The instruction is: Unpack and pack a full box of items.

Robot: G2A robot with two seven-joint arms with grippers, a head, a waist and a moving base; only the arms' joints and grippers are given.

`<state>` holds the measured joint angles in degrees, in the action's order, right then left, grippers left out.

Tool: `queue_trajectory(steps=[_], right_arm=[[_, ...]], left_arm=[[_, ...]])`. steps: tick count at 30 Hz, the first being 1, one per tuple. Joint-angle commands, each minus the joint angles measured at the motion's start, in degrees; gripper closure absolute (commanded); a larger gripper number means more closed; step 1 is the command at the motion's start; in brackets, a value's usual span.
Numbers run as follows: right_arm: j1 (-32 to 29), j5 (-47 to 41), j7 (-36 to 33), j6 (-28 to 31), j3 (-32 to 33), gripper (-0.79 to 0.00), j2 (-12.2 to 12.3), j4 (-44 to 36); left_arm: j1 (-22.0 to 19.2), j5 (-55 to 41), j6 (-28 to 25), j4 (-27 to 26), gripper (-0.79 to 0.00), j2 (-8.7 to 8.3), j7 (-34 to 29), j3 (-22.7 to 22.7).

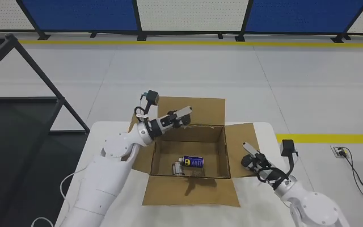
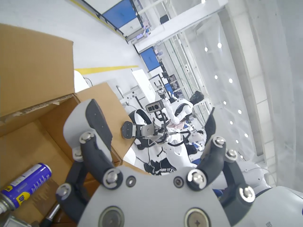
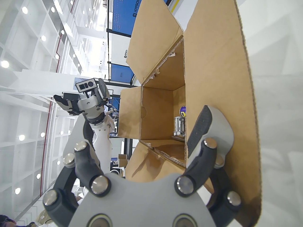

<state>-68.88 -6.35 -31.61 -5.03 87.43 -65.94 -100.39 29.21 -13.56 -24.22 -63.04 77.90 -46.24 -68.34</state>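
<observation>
The table [image 1: 133,213] is white with rounded corners and stands on a pale grey floor [image 1: 272,79]. A yellow line [image 1: 187,42] runs across the floor in front of a row of blue and white panels [image 1: 79,14]. A black frame [image 1: 34,74] slants in on the left side.

The box [image 1: 190,134] sits in the middle of the table with its top open and all four flaps folded outward. On its bottom lies a blue can [image 1: 193,162] on its side, and a small metal piece [image 1: 177,168] lies just beside it, towards the left wall (the right wrist view shows both low against the floor of the box).

The left gripper [image 1: 186,115] hangs over the far left corner of the box, above the far flap [image 1: 195,108], with its fingers spread wide and nothing between them. The right gripper [image 1: 249,156] is at the right flap [image 1: 241,136], outside the box. Its fingers are also spread and hold nothing, and one finger shows in front of the flap's cardboard. That flap stands between the right gripper and the things inside. The can is well apart from both grippers.
</observation>
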Motion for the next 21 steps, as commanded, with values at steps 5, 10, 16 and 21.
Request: queue_trajectory(steps=[5,10,16,21], right_arm=[[0.71,1.75,-1.45,-0.48,-0.73,-0.785,0.2,1.02],[0.89,4.23,-4.24,-1.58,-1.26,-0.785,0.56,1.22],[1.14,5.65,-5.22,-1.99,-1.87,-0.785,0.77,0.81],[0.71,3.27,-5.21,1.69,-1.83,-0.785,0.74,-1.38]], left_arm=[[7.38,-4.0,-0.98,-8.75,-0.785,-1.32,3.34,-5.94],[10.29,-6.96,-0.41,-11.67,-0.785,-1.79,4.05,-8.11],[10.7,-7.71,-0.07,-12.2,-0.785,-1.87,3.79,-8.23],[10.7,-7.71,-0.07,-12.2,-0.785,-1.87,3.79,-8.23]])
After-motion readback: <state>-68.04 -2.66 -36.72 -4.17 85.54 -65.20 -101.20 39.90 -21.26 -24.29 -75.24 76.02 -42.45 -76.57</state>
